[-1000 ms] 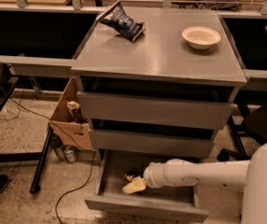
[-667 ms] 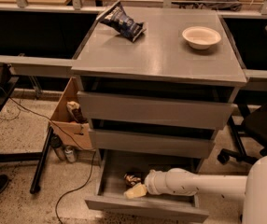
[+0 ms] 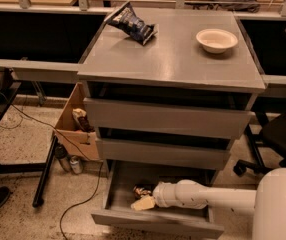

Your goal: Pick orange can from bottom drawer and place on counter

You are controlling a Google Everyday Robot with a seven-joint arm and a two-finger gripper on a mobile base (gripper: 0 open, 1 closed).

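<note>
The bottom drawer (image 3: pixel 153 223) is pulled open below two shut drawers. Inside it, at the left middle, lies the orange can (image 3: pixel 141 189), visible just behind my fingers. My white arm reaches in from the lower right, and my gripper (image 3: pixel 142 202) sits in the drawer right at the can, with its pale fingers pointing left. The grey counter (image 3: pixel 173 59) on top of the drawer unit is well above the gripper.
A white bowl (image 3: pixel 216 40) sits at the counter's back right and a dark chip bag (image 3: pixel 132 24) at its back left. A cardboard box (image 3: pixel 75 124), a silver can (image 3: pixel 75 164) and a dark bottle (image 3: pixel 61 157) stand on the floor to the left. A black chair base (image 3: pixel 263 154) is on the right.
My arm has moved down deeper into the bottom drawer, keeping the gripper at the can.
</note>
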